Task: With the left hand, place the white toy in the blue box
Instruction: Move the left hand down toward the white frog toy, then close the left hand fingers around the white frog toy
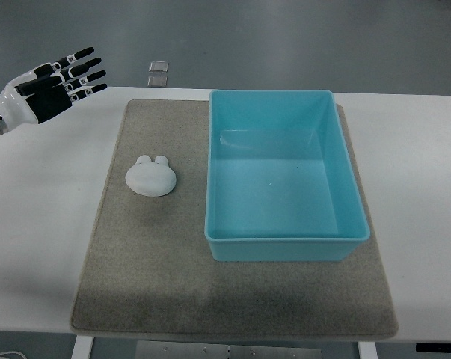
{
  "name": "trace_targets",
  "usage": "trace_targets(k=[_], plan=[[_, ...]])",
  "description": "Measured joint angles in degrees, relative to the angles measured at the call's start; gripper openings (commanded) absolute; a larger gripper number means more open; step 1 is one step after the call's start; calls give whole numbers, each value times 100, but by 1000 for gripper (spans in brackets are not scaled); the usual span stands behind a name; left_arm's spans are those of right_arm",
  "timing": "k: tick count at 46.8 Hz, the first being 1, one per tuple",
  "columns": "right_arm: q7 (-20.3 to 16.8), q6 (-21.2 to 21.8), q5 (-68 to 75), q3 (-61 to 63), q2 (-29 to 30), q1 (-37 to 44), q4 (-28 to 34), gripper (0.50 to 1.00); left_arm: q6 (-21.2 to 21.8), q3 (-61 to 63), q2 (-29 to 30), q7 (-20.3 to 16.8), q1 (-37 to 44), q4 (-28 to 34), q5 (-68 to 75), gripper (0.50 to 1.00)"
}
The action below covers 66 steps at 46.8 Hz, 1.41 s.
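White toy [151, 176] sits on the grey mat [135, 284], left of the blue box [285, 243] w/ a gap between — box on the mat's right half. Left hand [49, 90] hovers over the bench's [45, 224] far-left corner, fingers [87, 75] spread wide, holding nothing.

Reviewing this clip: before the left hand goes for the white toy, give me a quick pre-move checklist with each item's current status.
1. Left hand open and holding nothing: ok.
2. White toy in plain view on the grey mat, nothing on top of it: ok.
3. Blue box upright, open and with nothing inside: ok.
4. Path from hand to toy unobstructed: ok.
5. Toy lies apart from the box wall, leaving room for fingers: ok.
6. Right hand clear of the work area: cannot tell, out of view.
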Motion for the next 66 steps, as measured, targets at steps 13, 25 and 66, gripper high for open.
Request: trace_targets(k=[13, 25, 66], plan=[[0, 0, 0, 0, 0, 0, 0, 936, 0, -100, 247, -246, -208, -105, 1809, 996], [0, -2, 0, 0, 0, 2, 0, 936, 0, -365, 639, -1131, -171, -720, 3729, 992], [0, 0, 0, 0, 0, 0, 0, 936, 1664, -287, 1023, -2636, 413, -2952, 9034, 981]])
